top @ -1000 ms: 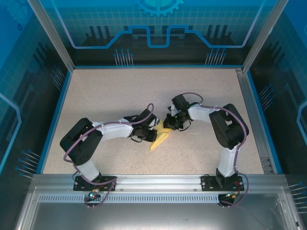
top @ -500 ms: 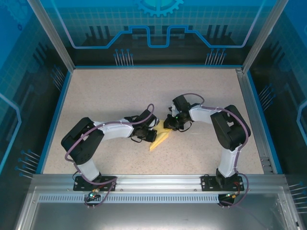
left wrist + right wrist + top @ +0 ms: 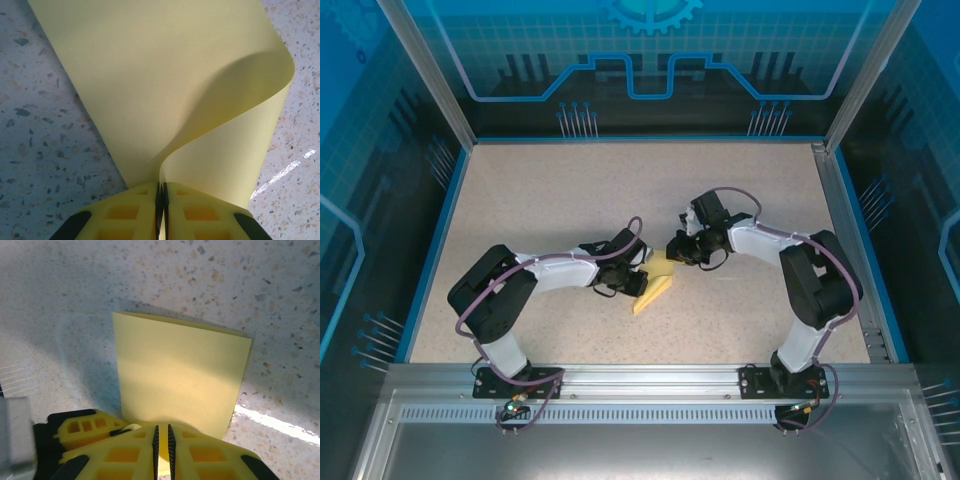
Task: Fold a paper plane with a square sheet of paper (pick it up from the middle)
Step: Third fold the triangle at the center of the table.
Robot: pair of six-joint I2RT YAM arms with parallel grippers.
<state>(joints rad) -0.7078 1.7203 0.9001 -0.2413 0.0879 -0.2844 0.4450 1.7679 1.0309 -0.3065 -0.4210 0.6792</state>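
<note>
Speckled stone-look worktop [image 3: 550, 200], blue-lit panels walling it in. The arms are meeting near the centre, and the paper [image 3: 660, 285] is lying between them as a narrow yellow wedge, one tip pointing toward the near edge.

Left pincer [image 3: 161, 192] is gripping the paper: the jaws are pressing together on a doubled layer. From that pinch the sheet is looping up and over in a soft curl, not a crease. The far part is resting flat on the worktop.

Right pincer [image 3: 162, 432] is sitting at the paper's far end, with the jaws drawn in to a thin slit. The paper is running in under the fingers as a flat panel with one corner lifting off the surface. I cannot tell whether any of it is actually caught in the slit.

Handling, as I am judging it:
- Very light and thin; it is bending under its own spring, so it is likely to flop or pop open if let go.
- Probably sliding easily on this smooth top; one side is needing an anchor while the other is pressing.
- Any hard pinch is likely leaving a permanent mark.
- Best hold: on an edge or the fold line, near the middle of its length, so both halves are staying even.
</note>
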